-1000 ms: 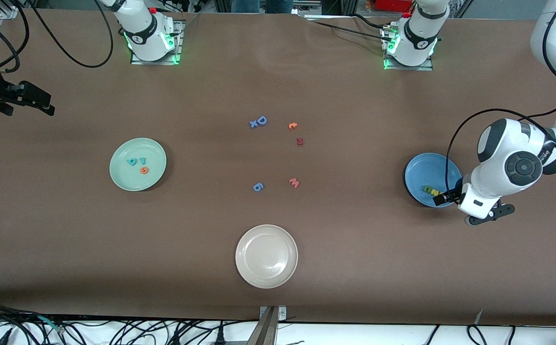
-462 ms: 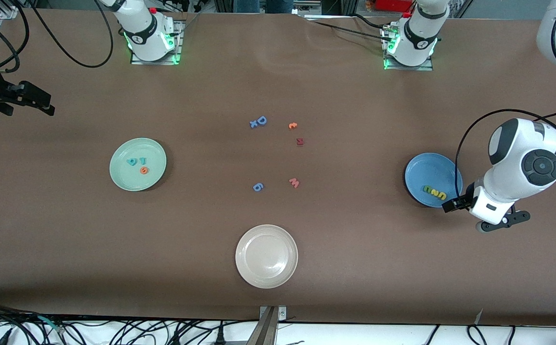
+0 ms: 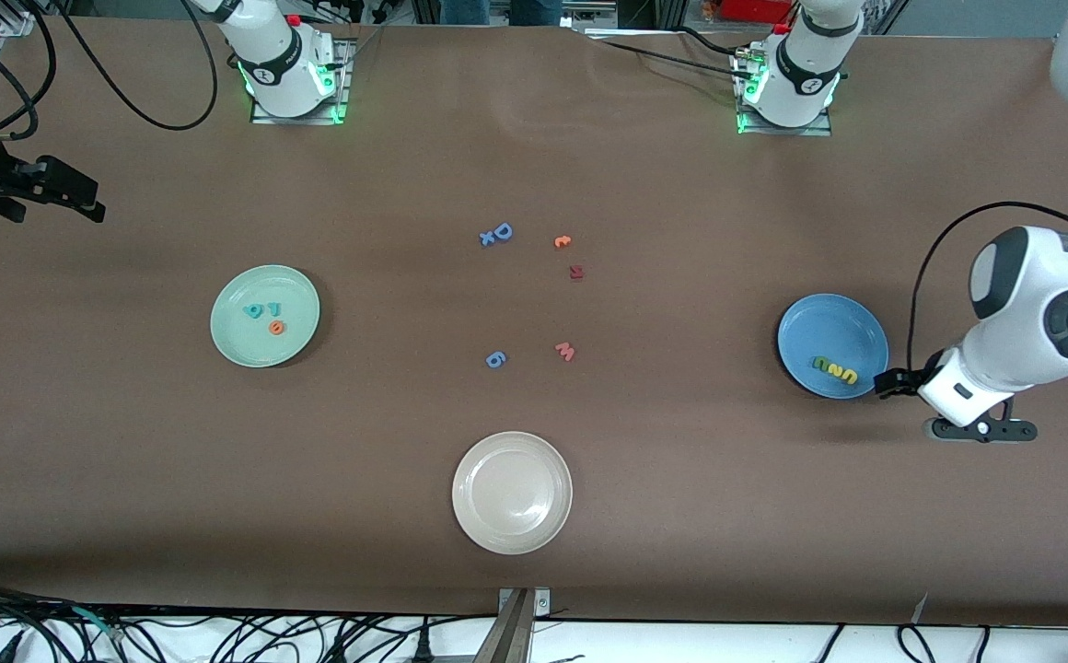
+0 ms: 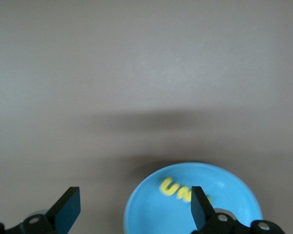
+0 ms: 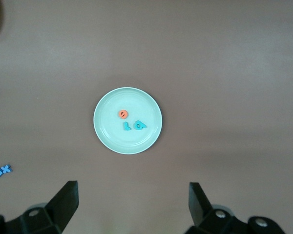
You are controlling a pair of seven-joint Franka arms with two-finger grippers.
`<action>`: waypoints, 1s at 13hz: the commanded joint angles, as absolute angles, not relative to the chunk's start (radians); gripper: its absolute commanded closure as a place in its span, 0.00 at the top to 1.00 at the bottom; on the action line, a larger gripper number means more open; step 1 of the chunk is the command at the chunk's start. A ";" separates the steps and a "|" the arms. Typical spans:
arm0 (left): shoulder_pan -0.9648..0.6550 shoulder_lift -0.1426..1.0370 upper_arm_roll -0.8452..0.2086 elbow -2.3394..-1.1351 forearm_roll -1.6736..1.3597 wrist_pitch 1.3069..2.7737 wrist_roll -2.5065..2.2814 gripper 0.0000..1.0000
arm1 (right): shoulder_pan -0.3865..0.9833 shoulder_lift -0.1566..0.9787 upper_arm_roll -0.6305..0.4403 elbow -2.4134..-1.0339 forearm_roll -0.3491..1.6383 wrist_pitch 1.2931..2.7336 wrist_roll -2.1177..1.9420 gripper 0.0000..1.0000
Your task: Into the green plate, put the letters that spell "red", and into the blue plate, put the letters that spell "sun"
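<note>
From the front, we are hovering the left gripper [image 3: 886, 384], fingers wide and empty, just off the blue plate [image 3: 829, 322] at four o'clock; "sun" [image 3: 834, 369] is lying inside. "Red" [image 3: 267, 315] is sitting in the green plate [image 3: 237, 345].

The left wrist view is showing the yellow letters in line, between the spread jaws.

The right wrist view is showing the right gripper [image 5: 132, 200] waiting high, fingers wide, the green plate at twelve o'clock.

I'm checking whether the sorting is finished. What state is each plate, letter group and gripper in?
green plate: holds the red letters.
blue plate: holds the sun letters.
white plate: empty.
spare letters: loose on the table.
left gripper: open, beside the blue plate.
right gripper: open, above bare table left of the green plate.
</note>
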State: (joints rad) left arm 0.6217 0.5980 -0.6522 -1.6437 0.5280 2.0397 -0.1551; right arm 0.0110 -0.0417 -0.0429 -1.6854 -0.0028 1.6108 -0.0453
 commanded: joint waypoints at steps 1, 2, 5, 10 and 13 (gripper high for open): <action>0.618 0.589 -0.655 -1.603 0.497 1.962 -0.083 1.00 | 0.012 -0.035 -0.046 -1.667 0.008 1.609 -0.051 1.00; 0.620 0.586 -0.655 -1.601 0.454 1.960 -0.083 1.00 | 0.012 -0.035 -0.046 -1.667 0.008 1.611 -0.051 1.00; 0.614 0.584 -0.663 -1.542 0.416 1.883 -0.083 1.00 | 0.011 -0.034 -0.046 -1.666 0.008 1.611 -0.051 1.00; 0.617 0.569 -0.664 -1.517 0.382 1.871 -0.083 1.00 | 0.011 -0.035 -0.046 -1.667 0.008 1.609 -0.051 1.00; 0.623 0.548 -0.663 -1.516 0.327 1.871 -0.083 1.00 | 0.011 -0.034 -0.046 -1.667 0.008 1.609 -0.051 1.00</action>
State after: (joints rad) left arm 0.6187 0.5862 -0.6665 -1.5170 0.3701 1.8985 -0.1119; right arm 0.0110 -0.0417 -0.0430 -1.6853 -0.0028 1.6126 -0.0453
